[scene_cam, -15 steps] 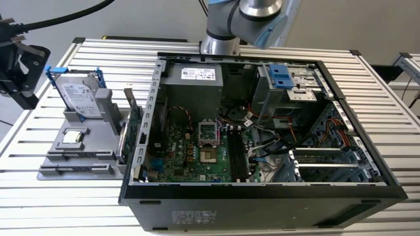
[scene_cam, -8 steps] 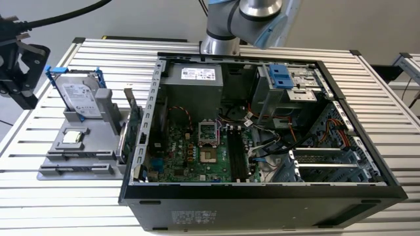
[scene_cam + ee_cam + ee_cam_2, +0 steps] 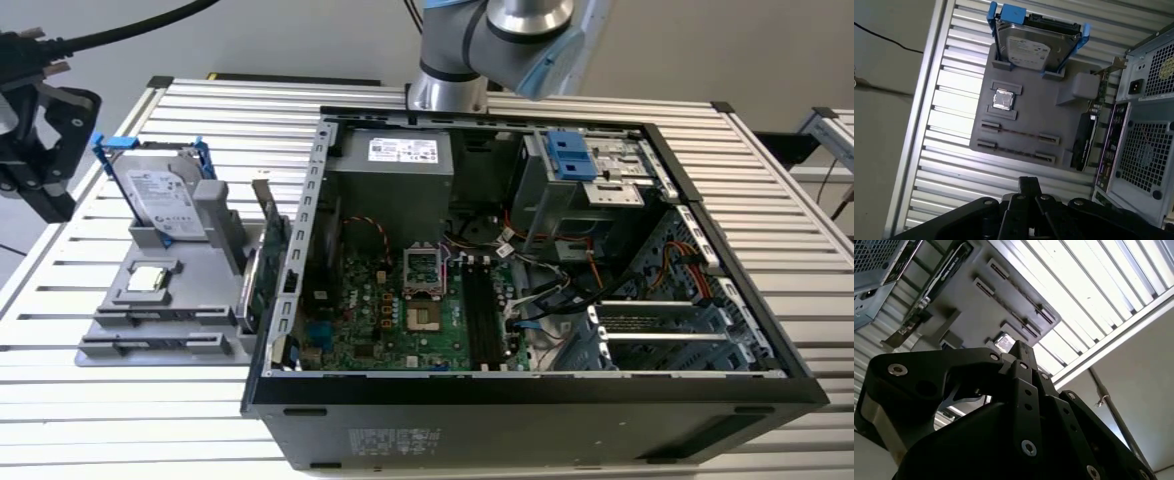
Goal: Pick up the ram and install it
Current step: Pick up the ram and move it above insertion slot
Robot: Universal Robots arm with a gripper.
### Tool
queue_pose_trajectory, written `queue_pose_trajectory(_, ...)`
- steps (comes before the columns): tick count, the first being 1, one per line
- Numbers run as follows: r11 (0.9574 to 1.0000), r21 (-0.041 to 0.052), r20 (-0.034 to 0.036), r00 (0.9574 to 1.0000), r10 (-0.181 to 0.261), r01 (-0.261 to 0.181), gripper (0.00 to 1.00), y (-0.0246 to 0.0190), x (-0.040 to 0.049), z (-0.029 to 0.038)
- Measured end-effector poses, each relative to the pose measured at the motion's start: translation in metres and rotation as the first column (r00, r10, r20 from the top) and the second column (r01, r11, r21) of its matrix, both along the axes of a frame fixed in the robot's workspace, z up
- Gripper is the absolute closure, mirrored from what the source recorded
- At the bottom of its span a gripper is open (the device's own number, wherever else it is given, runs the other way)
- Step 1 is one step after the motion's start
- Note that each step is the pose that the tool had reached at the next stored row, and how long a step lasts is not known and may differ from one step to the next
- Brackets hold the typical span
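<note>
The ram [image 3: 1019,133] stands on edge in a slotted row of the grey holder [image 3: 1049,117], seen edge-on as a thin dark line beside the square chip [image 3: 1003,99]. My black gripper [image 3: 54,208] hangs at the exterior view's far left, above the table and apart from the holder [image 3: 200,300]. In both wrist views its fingertips [image 3: 1029,182] [image 3: 1020,346] are pressed together with nothing between them, pointing toward the holder. The open computer case [image 3: 320,200] lies on its side, with the black memory slots [image 3: 483,318] on its motherboard.
A silver hard drive in a blue frame [image 3: 163,195] stands at the holder's far end. A large green expansion card [image 3: 274,265] stands between holder and case. The arm's base [image 3: 447,90] rises behind the case. The ribbed metal table [image 3: 134,420] stretches all around.
</note>
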State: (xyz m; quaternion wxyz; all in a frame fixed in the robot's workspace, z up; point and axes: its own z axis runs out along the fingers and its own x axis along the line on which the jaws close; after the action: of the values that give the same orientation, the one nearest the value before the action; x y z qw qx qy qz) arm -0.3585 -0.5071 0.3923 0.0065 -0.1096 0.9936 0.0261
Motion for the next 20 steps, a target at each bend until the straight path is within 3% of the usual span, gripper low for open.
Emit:
queue_pose_trajectory(11,0.9953,0.0000,0.0000,0.9953,0.097,-0.097,1.00,0.0000,-0.0005,0.0000)
queue_pose_trajectory(20,0.9833,0.0001,0.0001,0.9833,0.182,-0.182,1.00,0.0000,-0.0008,-0.0001)
